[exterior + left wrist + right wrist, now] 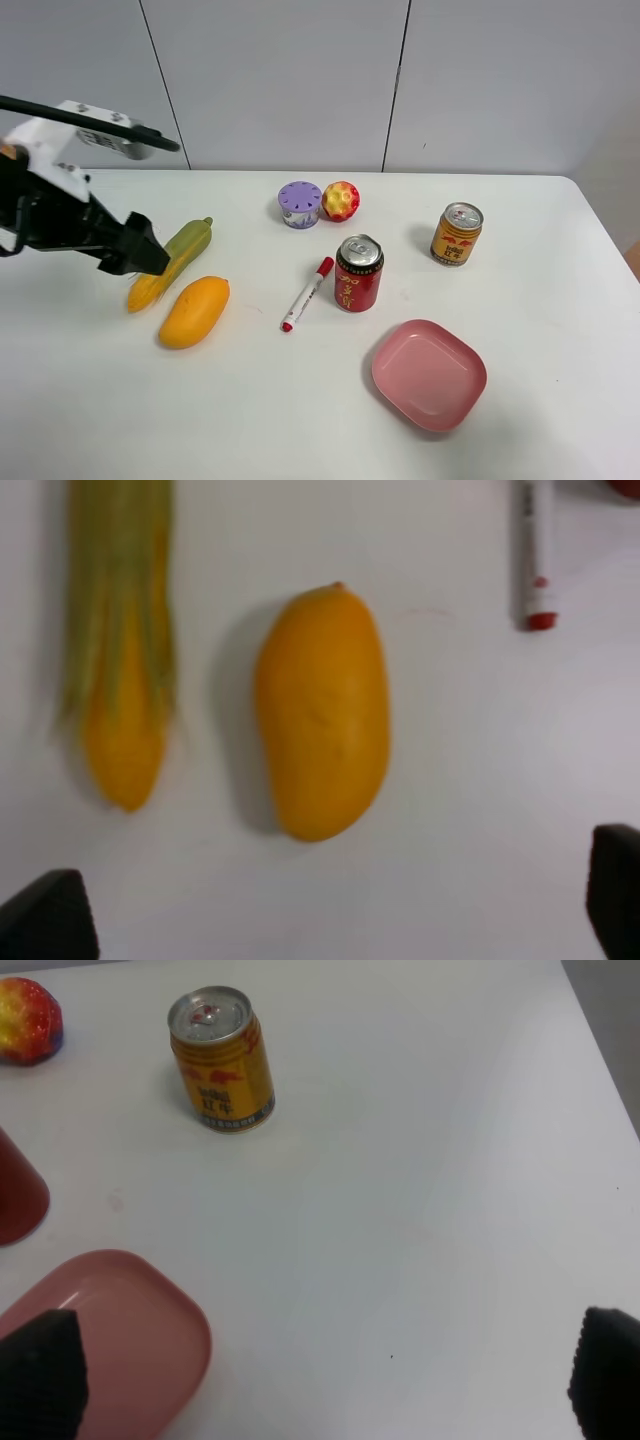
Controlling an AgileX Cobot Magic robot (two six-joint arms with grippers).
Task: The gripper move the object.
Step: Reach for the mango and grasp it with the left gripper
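The mango (pixel 194 311) is smooth, orange-yellow and oval, and lies on the white table at the front left, beside the corn cob (pixel 172 262). In the left wrist view the mango (pixel 322 712) lies in the middle, apart from my fingertips (pixel 45 920). My left gripper (pixel 135 250) is a black claw hovering just left of the mango, over the corn's end, open and empty (pixel 330 925). My right gripper (pixel 320 1375) is open and empty over the table's right part; it is out of the exterior high view.
A red-capped marker (pixel 308 294), a red can (pixel 359 273), a yellow can (pixel 457 234), a purple lid-like cup (pixel 300 204) and a bumpy red-yellow ball (pixel 341 201) stand mid-table. A pink plate (pixel 428 373) lies front right.
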